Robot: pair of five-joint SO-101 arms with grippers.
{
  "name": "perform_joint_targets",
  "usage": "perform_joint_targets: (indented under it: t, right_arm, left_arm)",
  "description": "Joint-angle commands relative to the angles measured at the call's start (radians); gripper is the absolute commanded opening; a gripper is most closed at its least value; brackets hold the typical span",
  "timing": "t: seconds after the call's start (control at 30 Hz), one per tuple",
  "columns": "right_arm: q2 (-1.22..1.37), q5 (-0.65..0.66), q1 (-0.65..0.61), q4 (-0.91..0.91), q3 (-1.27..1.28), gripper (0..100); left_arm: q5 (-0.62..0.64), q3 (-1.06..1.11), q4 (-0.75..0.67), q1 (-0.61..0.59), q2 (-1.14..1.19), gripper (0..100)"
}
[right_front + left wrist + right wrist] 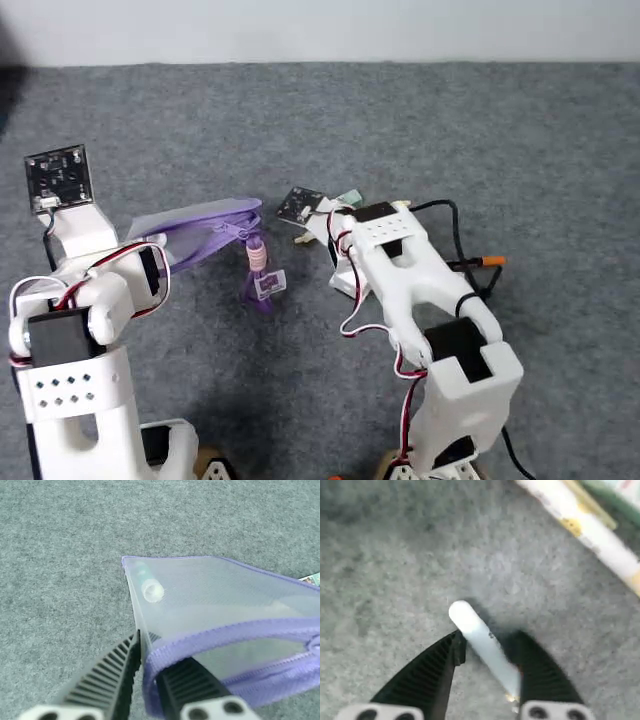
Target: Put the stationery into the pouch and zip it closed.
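Left end effector (147,680) clamped on the zip-edge corner of the limp, light pouch (220,600), left of surface (520,130) centre. Right end effector (487,645), part-open, straddles the slim, rigid, probably slippery pen (475,630) mid-surface; best gripped mid-barrel.

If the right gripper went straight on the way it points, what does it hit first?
The white pen directly ahead of the right gripper, then the grey carpet beneath. Depth is unclear; it may already touch the pen.

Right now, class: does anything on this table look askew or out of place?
The pouch hangs tilted, pinched by one corner in the left tool, its mouth gaping unzipped, with a capped tube inside.
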Motion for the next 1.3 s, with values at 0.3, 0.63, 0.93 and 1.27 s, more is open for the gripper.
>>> perform_joint_targets:
  t: [0.3, 0.63, 0.93, 1.27]
  right_arm:
    - [-0.22, -0.058, 0.013, 0.041, 0.028, 0.8]
    - [-0.682, -0.353, -0.047, 0.251, 0.078, 0.8]
    - [-1.084, -0.608, -0.183, 0.274, 0.078, 0.8]
    - [-1.368, -0.664, -0.318, 0.044, 0.075, 0.8]
  left_arm:
    - [0.011, -0.012, -0.017, 0.0, -0.008, 1]
    - [0.012, -0.019, -0.017, 0.0, -0.008, 1]
    - [0.014, -0.111, 0.095, 0.021, 0.0, 1]
    - [0.144, -0.335, 0.198, 0.229, -0.002, 1]
